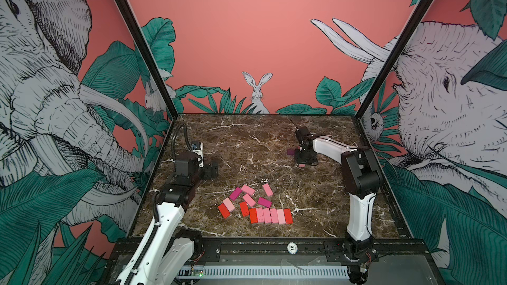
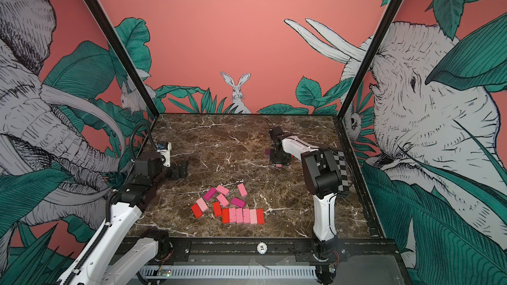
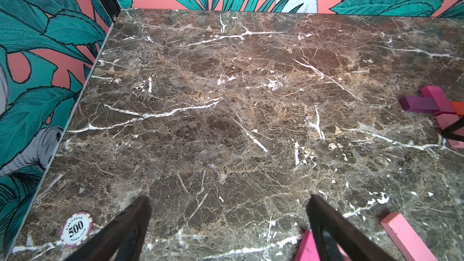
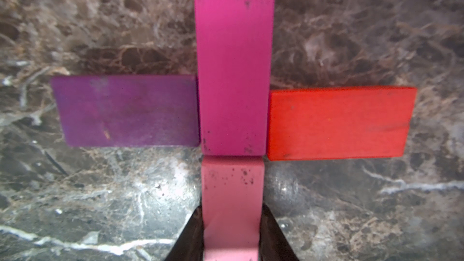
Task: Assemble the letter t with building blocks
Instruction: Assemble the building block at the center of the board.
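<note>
- Holds pink block (image 4: 232, 184) in narrow right gripper (image 4: 232, 212), at the bench's (image 1: 247, 138) far right.
- Points long-ways at magenta block (image 4: 233, 71) straight ahead, ends touching; purple block (image 4: 125, 111) and red block (image 4: 339, 124) beside.
- Wide and empty at left gripper (image 3: 228, 199), farther off.

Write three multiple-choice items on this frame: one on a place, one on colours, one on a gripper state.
1. Where is the pale pink flat wooden block in the right fingers? A alone by the wall; B end to end with the magenta flat wooden block; C in the loose front pile.
2. Which blocks flank the magenta one? A two pink; B two red; C dark purple flat block and red flat block.
3. The left fingers are: A open, empty; B shut on a block; C unseen.
B: their ends meet. C: purple one side, red opposite. A: spread over brown marble tabletop.
</note>
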